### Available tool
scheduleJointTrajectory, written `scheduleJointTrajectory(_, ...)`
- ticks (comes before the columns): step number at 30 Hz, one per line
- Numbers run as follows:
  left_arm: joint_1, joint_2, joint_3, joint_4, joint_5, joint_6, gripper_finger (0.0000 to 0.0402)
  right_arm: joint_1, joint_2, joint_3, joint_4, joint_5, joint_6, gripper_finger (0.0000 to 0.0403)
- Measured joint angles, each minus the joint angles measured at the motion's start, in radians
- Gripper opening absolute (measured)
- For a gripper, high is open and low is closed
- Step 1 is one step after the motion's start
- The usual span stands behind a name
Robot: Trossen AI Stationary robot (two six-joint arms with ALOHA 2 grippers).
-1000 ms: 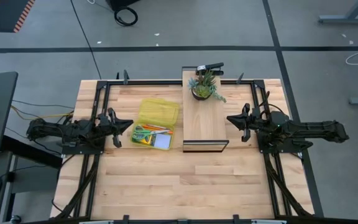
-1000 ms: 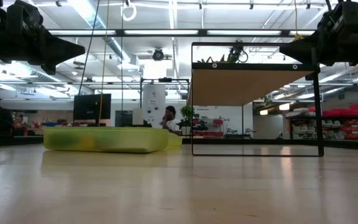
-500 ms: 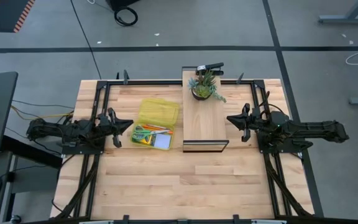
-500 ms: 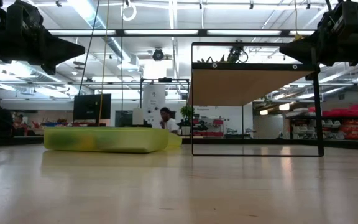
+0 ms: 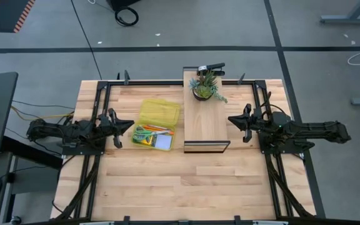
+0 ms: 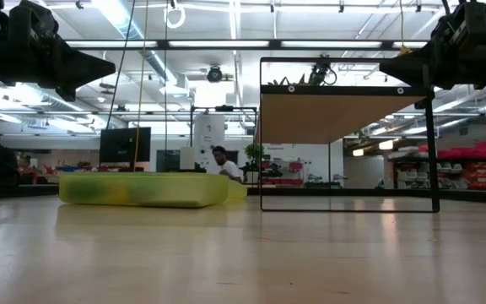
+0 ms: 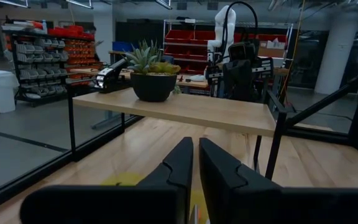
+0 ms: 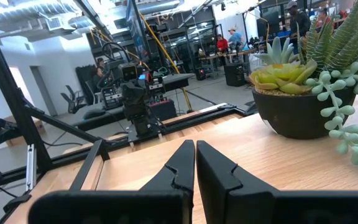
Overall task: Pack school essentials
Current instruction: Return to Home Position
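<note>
Jaws on both arms are pressed together and carry nothing; each wrist view shows its two dark fingers (image 7: pixel 179 165) meeting with barely a slit between them. The left arm (image 5: pixel 74 131) sits at the left edge of the table (image 5: pixel 186 181), with its jaws pointing inward, near the yellow case (image 5: pixel 159 114). The right arm (image 5: pixel 292 131) mirrors it at the right edge, its jaws just beside the wooden riser (image 5: pixel 206 122) that bears the potted plant (image 5: pixel 205 87).

The school essentials lie in the open lower half of the case. They are near the left jaws but clearly apart from them. They are well apart from the right jaws, with the riser standing between. From above, the light blue sticky-note pad (image 5: pixel 163 144) fills one corner of that tray. The green-handled scissors (image 5: pixel 144 132) and the orange pencils (image 5: pixel 158 129) lie alongside it. A yellow-green patch beside the pad is probably the crayon box (image 5: pixel 144 142), though it is too small to be sure. In the low view the case shows only as a translucent yellow wall resting on the table.

As I judge it, the packing itself is finished and the step in hand is parking the arms at their rest pose. The next move calls for very little, since neither arm needs to reach or grasp anything. The lid lies open. If closing it were wanted, the left arm is the nearer one, and it would have to part its jaws and take the lid's edge without nudging the tray.
</note>
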Motion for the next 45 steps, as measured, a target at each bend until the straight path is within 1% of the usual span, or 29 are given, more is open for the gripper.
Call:
scheduleJointTrajectory(11,0.000,0.000,0.000,0.000,0.000,0.000,0.0023,0.000,0.000,0.000,0.000,0.000,0.000,0.0023)
scheduleJointTrajectory(21,0.000,0.000,0.000,0.000,0.000,0.000,0.0036,0.000,0.000,0.000,0.000,0.000,0.000,0.0023)
scheduleJointTrajectory(31,0.000,0.000,0.000,0.000,0.000,0.000,0.0023,0.000,0.000,0.000,0.000,0.000,0.000,0.0023)
scheduleJointTrajectory(40,0.000,0.000,0.000,0.000,0.000,0.000,0.0036,0.000,0.000,0.000,0.000,0.000,0.000,0.0023)
scheduleJointTrajectory(45,0.000,0.000,0.000,0.000,0.000,0.000,0.0031,0.000,0.000,0.000,0.000,0.000,0.000,0.0023)
